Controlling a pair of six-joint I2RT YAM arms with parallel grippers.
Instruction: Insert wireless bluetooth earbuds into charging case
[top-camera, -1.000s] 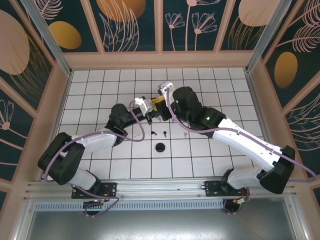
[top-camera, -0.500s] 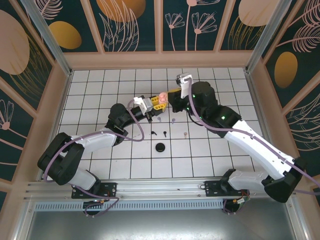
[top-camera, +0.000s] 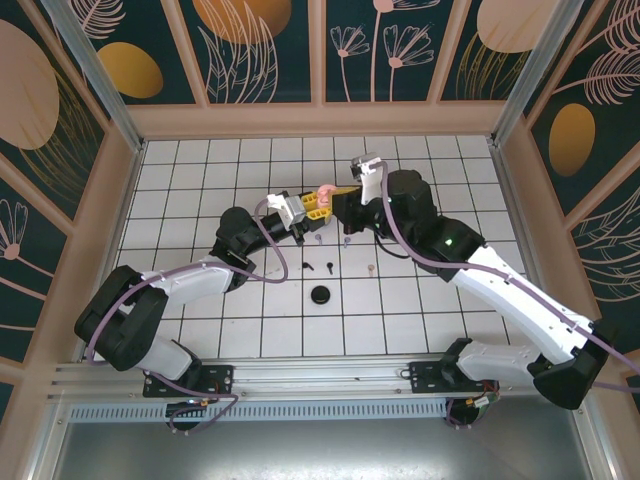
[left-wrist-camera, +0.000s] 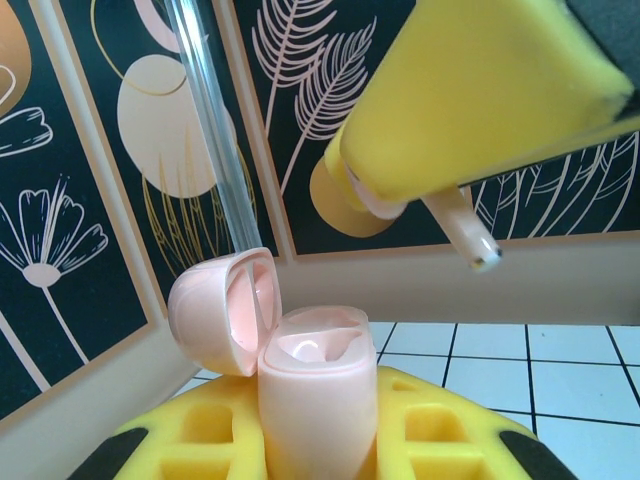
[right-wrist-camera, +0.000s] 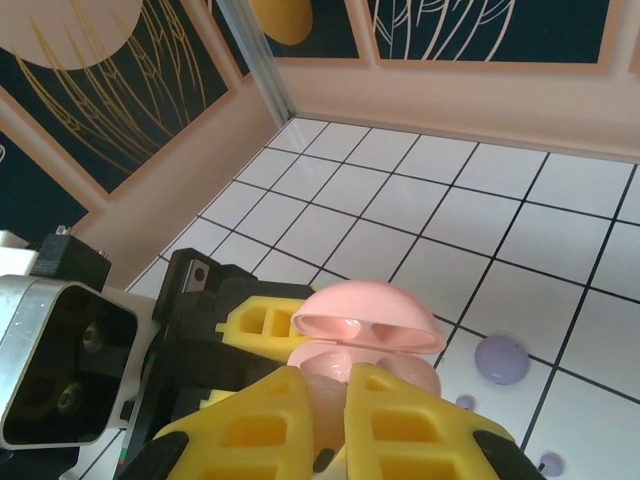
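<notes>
**Ana:** How do the surface and the room look?

**Ben:** The surface (top-camera: 200, 180) is made of white square tiles with thin dark lines between them. Around it stand dark teal wall panels (top-camera: 260, 50) with cream and gold leaves and flowers, set in pale wooden frames.

**Ana:** And the case?

**Ben:** The pale pink plastic clamshell charging case (left-wrist-camera: 318, 385) is held upright above the surface, and its lid is tipped open to one side. The left tool (left-wrist-camera: 320, 430) is closed tight on its lower half, with one yellow finger on each side.

**Ana:** Where is the earbud?

**Ben:** The small pale pink stemmed earbud (left-wrist-camera: 465, 225) is above the open case, near it but not touching. The right tool (right-wrist-camera: 322, 385) is clamped on its head. Its slim stem comes out under a yellow finger, slanted downward, and it has a shiny end.

**Ana:** Are there others?

**Ben:** Two tiny black stemmed earbuds (top-camera: 328, 266) lie on the tiles, from the pink case toward the arm bases. A round black case (top-camera: 320, 294) lies further the same way.
</notes>
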